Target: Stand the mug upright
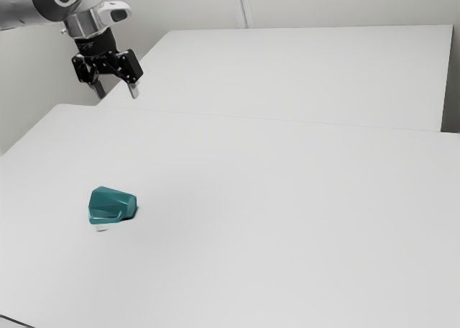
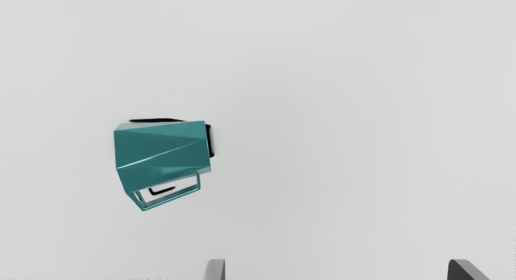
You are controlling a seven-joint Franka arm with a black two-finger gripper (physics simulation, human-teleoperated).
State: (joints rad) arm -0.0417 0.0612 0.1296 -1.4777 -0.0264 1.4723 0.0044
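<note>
The mug (image 1: 111,202) lay on its side on the table (image 1: 287,220), not upright. Its handle (image 2: 172,200) stuck out from the side of the mug nearer the gripper (image 1: 117,93). The gripper hung above the mug and well apart from it, its fingers (image 2: 215,271) spread wide with nothing between them. The arm (image 1: 39,4) came in above the mug from the exterior view's left. Thin dark shadows showed on the table just beside the mug.
</note>
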